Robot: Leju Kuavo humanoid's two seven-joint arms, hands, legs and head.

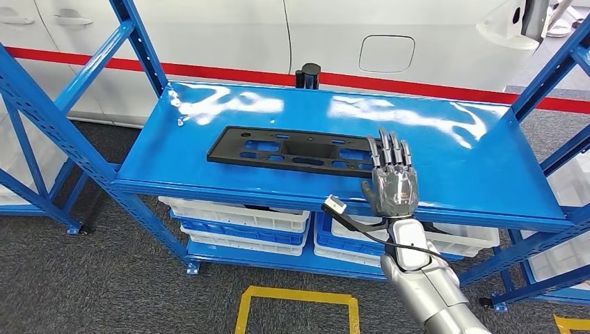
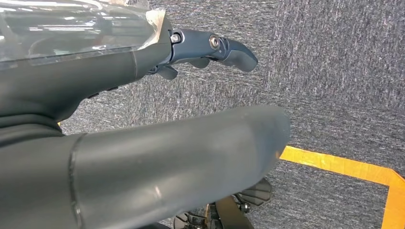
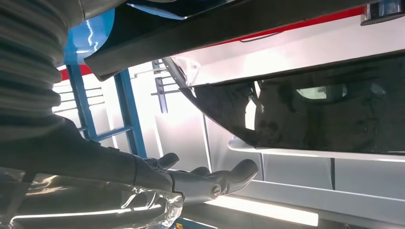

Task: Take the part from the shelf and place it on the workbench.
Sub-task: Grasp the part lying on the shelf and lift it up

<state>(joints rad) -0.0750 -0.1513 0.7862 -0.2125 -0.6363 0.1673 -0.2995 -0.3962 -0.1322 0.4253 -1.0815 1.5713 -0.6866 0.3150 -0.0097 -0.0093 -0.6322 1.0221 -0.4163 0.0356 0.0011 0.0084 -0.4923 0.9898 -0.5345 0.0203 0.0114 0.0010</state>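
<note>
The flat black perforated plastic part (image 1: 296, 150) is lying on the glossy blue metal shelf (image 1: 445, 149) while the right hand (image 1: 391, 182) is hovering at its right end, fingers straight and apart, gripping nothing, and the left hand (image 2: 143, 157) is hanging over grey carpet, fingers loosely extended, empty.

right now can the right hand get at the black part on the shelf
Probably yes. The right hand is raised, fingers extended, at the near right end of the black part, which lies flat on the blue shelf with nothing between them. Whether the fingertips already touch it is unclear.
</note>
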